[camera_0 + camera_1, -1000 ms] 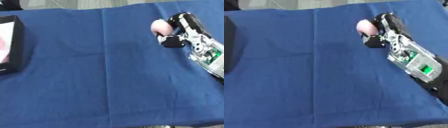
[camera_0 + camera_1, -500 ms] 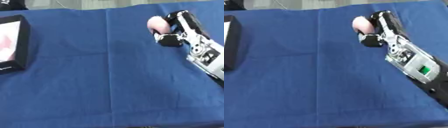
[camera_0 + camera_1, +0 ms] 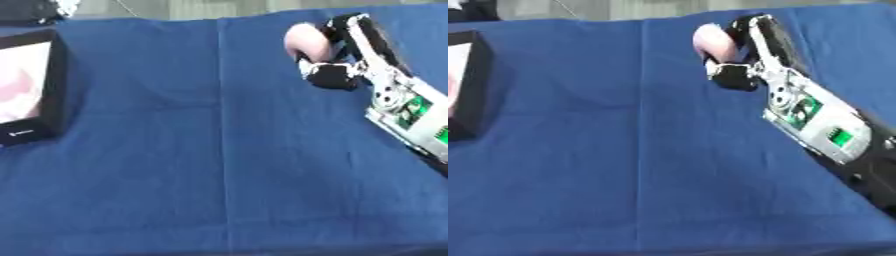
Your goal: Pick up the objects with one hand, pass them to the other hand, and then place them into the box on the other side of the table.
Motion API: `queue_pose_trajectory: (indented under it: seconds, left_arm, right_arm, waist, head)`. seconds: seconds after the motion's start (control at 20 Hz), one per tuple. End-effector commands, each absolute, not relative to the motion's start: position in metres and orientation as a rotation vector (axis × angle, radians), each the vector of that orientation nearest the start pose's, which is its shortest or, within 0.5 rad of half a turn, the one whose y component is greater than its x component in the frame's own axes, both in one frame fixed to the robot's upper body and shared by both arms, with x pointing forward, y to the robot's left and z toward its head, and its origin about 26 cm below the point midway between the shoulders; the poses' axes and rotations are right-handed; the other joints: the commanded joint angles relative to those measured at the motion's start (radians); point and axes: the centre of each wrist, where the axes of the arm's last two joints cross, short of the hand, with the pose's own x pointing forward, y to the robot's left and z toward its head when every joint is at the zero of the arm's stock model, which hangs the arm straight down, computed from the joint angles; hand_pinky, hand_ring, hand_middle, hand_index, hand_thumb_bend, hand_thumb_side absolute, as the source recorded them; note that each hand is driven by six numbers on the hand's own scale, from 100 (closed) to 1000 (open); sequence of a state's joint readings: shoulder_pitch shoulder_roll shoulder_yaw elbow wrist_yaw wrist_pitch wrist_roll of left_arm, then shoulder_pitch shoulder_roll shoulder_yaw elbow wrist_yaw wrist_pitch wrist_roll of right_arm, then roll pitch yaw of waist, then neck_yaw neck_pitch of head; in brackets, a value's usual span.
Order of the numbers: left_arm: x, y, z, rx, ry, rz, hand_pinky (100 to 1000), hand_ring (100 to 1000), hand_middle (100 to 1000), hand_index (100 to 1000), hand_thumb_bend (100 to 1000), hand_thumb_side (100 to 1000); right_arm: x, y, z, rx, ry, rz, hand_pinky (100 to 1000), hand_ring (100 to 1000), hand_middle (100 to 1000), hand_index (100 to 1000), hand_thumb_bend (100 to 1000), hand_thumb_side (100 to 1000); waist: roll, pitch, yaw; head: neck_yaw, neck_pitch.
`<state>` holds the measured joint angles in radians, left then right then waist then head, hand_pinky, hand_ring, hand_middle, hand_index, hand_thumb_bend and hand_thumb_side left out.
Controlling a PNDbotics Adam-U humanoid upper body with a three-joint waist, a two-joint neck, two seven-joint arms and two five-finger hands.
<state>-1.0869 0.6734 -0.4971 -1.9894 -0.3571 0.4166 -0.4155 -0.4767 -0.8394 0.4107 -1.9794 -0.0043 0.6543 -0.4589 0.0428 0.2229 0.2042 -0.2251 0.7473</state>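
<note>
Blue cloth covers the bench (image 3: 175,165), one fold line running front to back. One right hand (image 3: 745,55) at far right, fingers (image 3: 732,79) clenched round one pale pink rounded object (image 3: 306,42), held at the cloth's far side. One black box (image 3: 54,85) at left edge, open, pink content inside, well apart from the hand. Left hand partly visible at top left corner.

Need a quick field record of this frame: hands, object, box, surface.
right hand: far right of table, fingers curled round the pink object
pink object: rounded, held in right hand
left hand: partly in view, top left corner
box: black, open, left edge of table, pink inside
table: covered in blue cloth
handover: not yet done
</note>
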Motion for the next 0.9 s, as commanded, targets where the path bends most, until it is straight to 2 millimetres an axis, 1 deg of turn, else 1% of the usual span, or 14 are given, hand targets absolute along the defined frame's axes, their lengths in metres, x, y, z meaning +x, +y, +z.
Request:
queue_pose_trajectory:
  seconds: [0.05,0.25,0.35,0.5,0.8,0.9]
  left_arm:
    - [0.27,0.121,0.373,-0.873,2.698,2.116,875,774,755,762,100,429]
    - [0.264,0.102,0.367,-0.774,2.616,2.199,887,773,757,766,100,469]
    - [0.262,0.095,0.365,-0.739,2.576,2.237,880,773,756,766,100,472]
    - [0.26,0.088,0.361,-0.724,2.519,2.282,878,773,756,766,100,476]
    - [0.257,0.077,0.354,-0.681,2.497,2.308,892,775,760,771,100,488]
    - [0.256,0.074,0.352,-0.668,2.489,2.31,893,779,767,776,100,466]
  right_arm:
    - [0.297,-0.236,0.234,-0.971,-1.778,0.497,443,623,476,487,100,100]
    - [0.297,-0.232,0.232,-0.95,-1.85,0.495,439,624,477,488,100,100]
    - [0.297,-0.231,0.23,-0.932,-1.894,0.506,441,626,478,490,100,100]
    - [0.297,-0.231,0.228,-0.926,-1.937,0.525,443,625,477,490,100,100]
    - [0.295,-0.224,0.221,-0.894,-1.938,0.526,435,625,476,487,100,100]
    - [0.295,-0.222,0.219,-0.881,-1.946,0.528,434,625,476,487,100,100]
  waist:
    - [-0.001,-0.024,0.002]
    - [0.0,-0.028,0.003]
    - [0.002,-0.029,0.003]
    - [0.007,-0.03,0.004]
    - [0.009,-0.028,0.003]
    - [0.009,-0.027,0.001]
  head:
    - [0.006,0.005]
    - [0.013,0.013]
    - [0.018,0.015]
    - [0.024,0.017]
    - [0.04,0.02]
    - [0.046,0.02]
